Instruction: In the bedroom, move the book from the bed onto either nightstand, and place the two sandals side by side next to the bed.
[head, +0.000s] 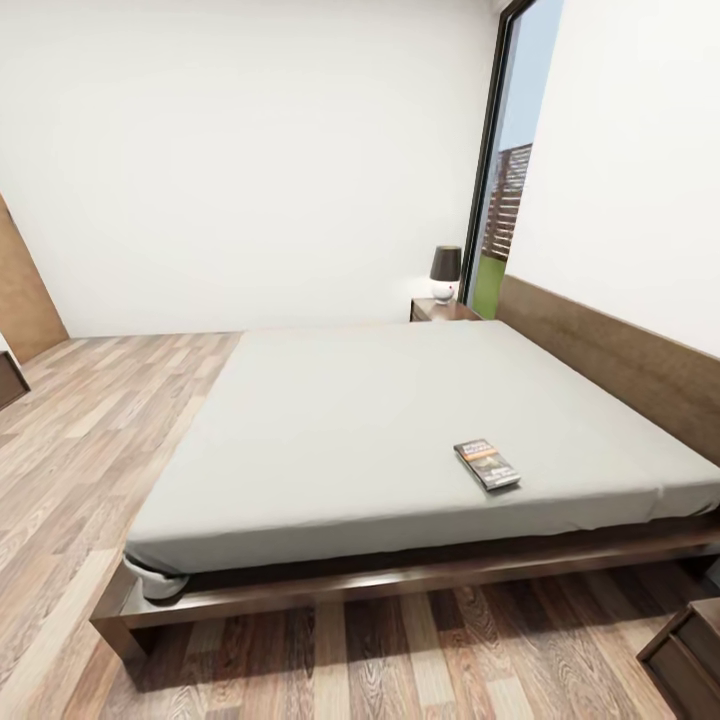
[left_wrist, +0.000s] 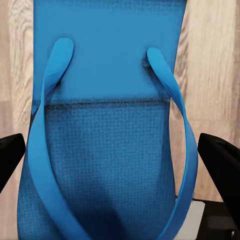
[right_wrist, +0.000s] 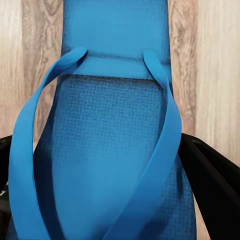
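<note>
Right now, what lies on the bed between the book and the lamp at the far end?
Nothing: in the head view, only bare grey mattress stretches from the book toward the lamp on the nightstand.

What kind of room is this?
A bedroom, most likely: a big bed takes up most of the wood floor, and a small lamp sits on a nightstand beside it.

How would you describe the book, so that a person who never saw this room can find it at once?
Look at the large bed with the plain grey mattress in the middle of the room. Near its front edge, toward the headboard side, lies the book, flat on the mattress. It is the only thing on the bed: small, thin, dark, with an orange band and white lettering.
</note>
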